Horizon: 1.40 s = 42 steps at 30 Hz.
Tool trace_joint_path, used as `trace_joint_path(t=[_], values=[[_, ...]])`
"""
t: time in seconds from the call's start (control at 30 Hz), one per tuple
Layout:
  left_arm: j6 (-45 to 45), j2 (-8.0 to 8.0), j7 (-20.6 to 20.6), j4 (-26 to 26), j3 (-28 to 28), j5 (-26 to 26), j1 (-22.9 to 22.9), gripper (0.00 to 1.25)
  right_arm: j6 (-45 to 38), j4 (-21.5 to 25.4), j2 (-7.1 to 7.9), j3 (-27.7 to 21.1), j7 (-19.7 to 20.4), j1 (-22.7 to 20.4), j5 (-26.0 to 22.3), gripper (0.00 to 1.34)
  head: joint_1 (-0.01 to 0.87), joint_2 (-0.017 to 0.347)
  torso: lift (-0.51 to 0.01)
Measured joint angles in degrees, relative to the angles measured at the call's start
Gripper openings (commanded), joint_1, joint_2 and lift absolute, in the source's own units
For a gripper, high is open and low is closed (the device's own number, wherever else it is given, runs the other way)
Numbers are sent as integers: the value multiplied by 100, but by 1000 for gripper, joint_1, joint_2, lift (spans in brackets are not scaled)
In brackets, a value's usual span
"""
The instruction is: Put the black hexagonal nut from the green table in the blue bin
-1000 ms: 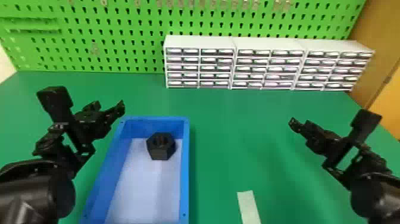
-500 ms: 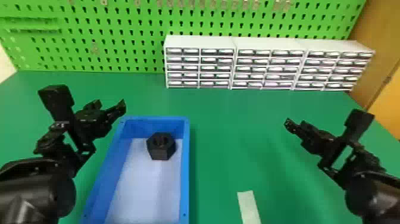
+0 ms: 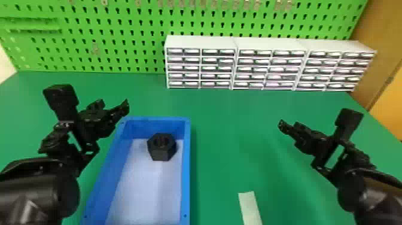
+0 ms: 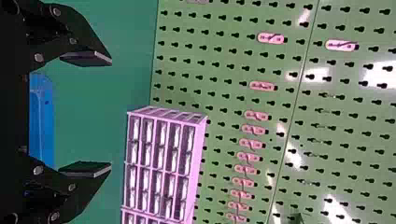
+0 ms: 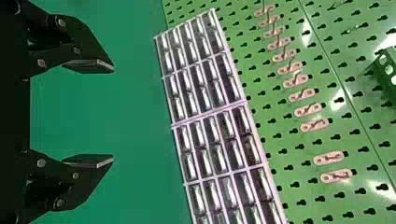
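And there's the nut (image 3: 162, 152), in the blue bin (image 3: 186, 179), sitting flat on the pale floor with its hole facing up! It's down at the far end, nearer the right wall than the left, with a sliver of floor between it and that right side. The bin itself lies lengthwise on the left half of the green table (image 3: 227, 140), running off toward the near edge.

Over to the left gripper (image 3: 116, 105), up beside the bin's far left corner: released, its two fingers (image 4: 88, 57) spread wide and empty. Across on the right, the right gripper (image 3: 288, 124) hangs over the table, well apart from the bin, and it's released too, fingers (image 5: 91, 65) wide apart with a clean gap between them.

Down at the near edge, a pale strip (image 3: 250, 206) lies on the green, just right of the bin. At the far side, three white drawer units (image 3: 200, 42) stand in a row, right of centre, and behind them rises the green pegboard (image 3: 125, 22), with small metal hooks (image 3: 246, 5) lined up along it, and a brown panel (image 3: 385, 39) off to the far right
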<state>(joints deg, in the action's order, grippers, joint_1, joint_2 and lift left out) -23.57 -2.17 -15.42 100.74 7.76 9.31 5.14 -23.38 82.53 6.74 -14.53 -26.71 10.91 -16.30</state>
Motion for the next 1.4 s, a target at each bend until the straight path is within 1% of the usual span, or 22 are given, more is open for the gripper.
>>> trace_joint_path(t=[0.37, 0.73, 1.03, 1.4], values=[[-6, -57, 22, -1, -46, 35, 16, 795, 0, -18, -11, 47, -13, 26, -10, 770, 691, 9, -97], [0, -111, 22, 7, -70, 101, 31, 795, 4, 51, -8, 12, -177, 10, -115, 770, 691, 9, -97], [1, -117, 22, 7, -99, 125, 15, 795, 18, 165, -63, -80, -176, -52, -102, 769, 691, 9, -97], [1, -117, 22, 7, -117, 132, 16, 795, 18, 209, -67, -85, -176, -58, -76, 770, 691, 9, -97]])
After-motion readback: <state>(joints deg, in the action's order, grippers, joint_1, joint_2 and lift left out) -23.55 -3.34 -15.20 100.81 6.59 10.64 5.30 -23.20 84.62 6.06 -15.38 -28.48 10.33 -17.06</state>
